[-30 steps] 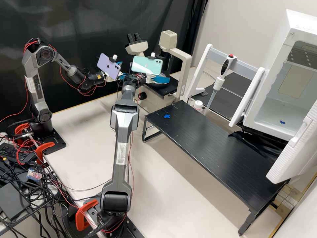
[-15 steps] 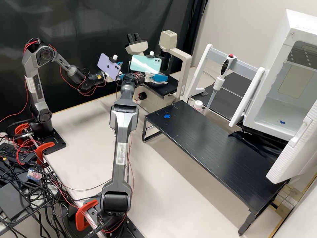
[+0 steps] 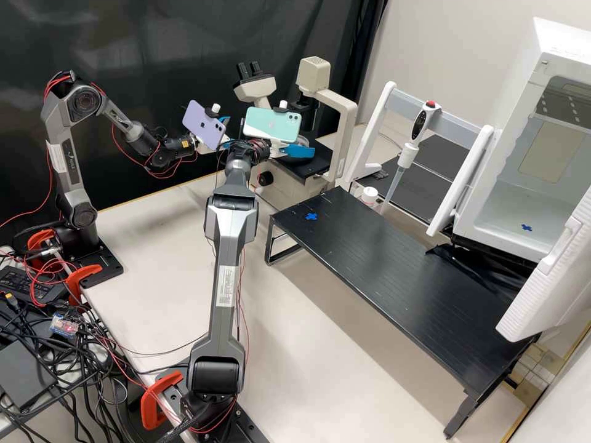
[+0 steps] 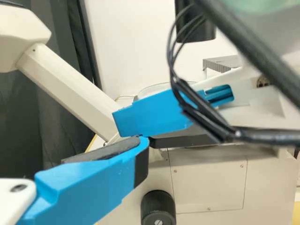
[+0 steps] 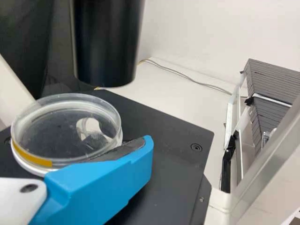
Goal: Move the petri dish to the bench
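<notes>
Well — one petri dish [image 5: 61,136], one microscope [image 3: 349,132], two arms [image 3: 228,258].

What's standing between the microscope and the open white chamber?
The high view shows a pipette hanging on a white stand between the microscope and the white chamber, with a small white-capped container near the stand.

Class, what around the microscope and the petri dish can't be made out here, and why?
Part of the petri dish's rim: right wrist view, behind the right gripper.
Whether the petri dish holds clear liquid: right wrist view, reflections hide it.
The black cylinder's upper end: right wrist view, cut off by the edge.
The microscope head's far part: left wrist view, cut off by the edge.
</notes>
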Controlling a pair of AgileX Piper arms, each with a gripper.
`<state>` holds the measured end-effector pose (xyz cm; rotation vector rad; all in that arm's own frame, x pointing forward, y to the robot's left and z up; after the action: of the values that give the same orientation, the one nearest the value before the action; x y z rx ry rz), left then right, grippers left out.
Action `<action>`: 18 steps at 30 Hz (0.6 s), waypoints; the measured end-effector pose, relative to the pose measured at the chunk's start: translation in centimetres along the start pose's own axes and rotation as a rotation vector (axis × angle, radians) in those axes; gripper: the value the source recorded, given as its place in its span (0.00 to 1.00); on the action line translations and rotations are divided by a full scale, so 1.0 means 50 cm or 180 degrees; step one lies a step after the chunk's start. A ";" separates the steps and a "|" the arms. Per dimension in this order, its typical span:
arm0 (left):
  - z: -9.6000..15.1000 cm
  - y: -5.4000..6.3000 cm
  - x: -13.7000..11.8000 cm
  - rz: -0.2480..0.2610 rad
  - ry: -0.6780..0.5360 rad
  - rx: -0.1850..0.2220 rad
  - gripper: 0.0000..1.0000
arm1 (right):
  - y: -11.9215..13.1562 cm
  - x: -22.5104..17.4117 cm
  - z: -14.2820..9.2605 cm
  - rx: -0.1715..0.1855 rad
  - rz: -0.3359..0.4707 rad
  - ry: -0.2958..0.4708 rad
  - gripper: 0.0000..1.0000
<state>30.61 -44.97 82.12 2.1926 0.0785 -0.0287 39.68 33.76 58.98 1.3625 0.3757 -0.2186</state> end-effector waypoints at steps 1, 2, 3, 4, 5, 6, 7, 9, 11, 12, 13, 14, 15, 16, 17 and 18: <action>0.000 0.000 0.000 0.0000 0.0000 0.0000 1.00 | -0.001 0.000 0.000 -0.0003 -0.0004 -0.0002 1.00; 0.000 0.000 0.000 0.0000 0.0000 0.0000 1.00 | -0.001 0.001 0.002 -0.0004 -0.0014 0.0001 1.00; 0.000 0.000 0.000 0.0000 0.0000 0.0000 1.00 | 0.001 0.003 0.005 -0.0002 -0.0012 -0.0001 1.00; 0.000 0.000 0.000 0.0000 0.0000 0.0000 1.00 | 0.001 0.003 0.005 -0.0001 -0.0012 -0.0001 1.00; 0.000 0.000 0.000 0.0000 0.0000 0.0000 1.00 | 0.002 0.004 0.006 -0.0001 -0.0010 -0.0003 1.00; 0.000 0.000 0.000 0.0000 0.0000 0.0000 1.00 | 0.002 0.004 0.006 -0.0001 -0.0012 0.0000 1.00; 0.000 0.000 0.000 0.0000 0.0000 0.0000 1.00 | 0.002 0.004 0.006 -0.0001 -0.0012 0.0000 1.00; 0.000 0.000 0.000 0.0000 0.0000 0.0000 1.00 | 0.002 0.004 0.006 -0.0001 -0.0012 0.0000 1.00; 0.000 0.000 0.000 0.0000 0.0000 0.0000 1.00 | 0.002 0.004 0.006 -0.0001 -0.0012 0.0000 1.00; 0.000 0.000 0.000 0.0000 0.0000 0.0000 1.00 | 0.002 0.004 0.006 -0.0001 -0.0012 0.0000 1.00; 0.000 0.000 0.000 0.0000 0.0000 0.0000 1.00 | 0.002 0.004 0.006 -0.0001 -0.0012 0.0000 1.00; 0.000 0.000 0.000 0.0000 0.0000 0.0000 1.00 | 0.002 0.004 0.006 -0.0001 -0.0012 0.0000 1.00; 0.000 0.000 0.000 0.0000 0.0000 0.0000 1.00 | 0.002 0.004 0.006 -0.0001 -0.0012 0.0000 1.00; 0.000 0.000 0.000 0.0000 0.0000 0.0000 1.00 | 0.002 0.004 0.006 -0.0001 -0.0012 0.0000 1.00; 0.000 0.000 0.000 0.0000 0.0000 0.0000 1.00 | 0.002 0.004 0.006 -0.0001 -0.0012 0.0000 0.00; 0.000 0.000 0.000 0.0000 0.0000 0.0000 1.00 | 0.000 0.003 0.007 -0.0014 -0.0018 -0.0007 0.00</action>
<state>30.61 -44.97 82.12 2.1926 0.0784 -0.0288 39.88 33.42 58.99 1.3568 0.3781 -0.2238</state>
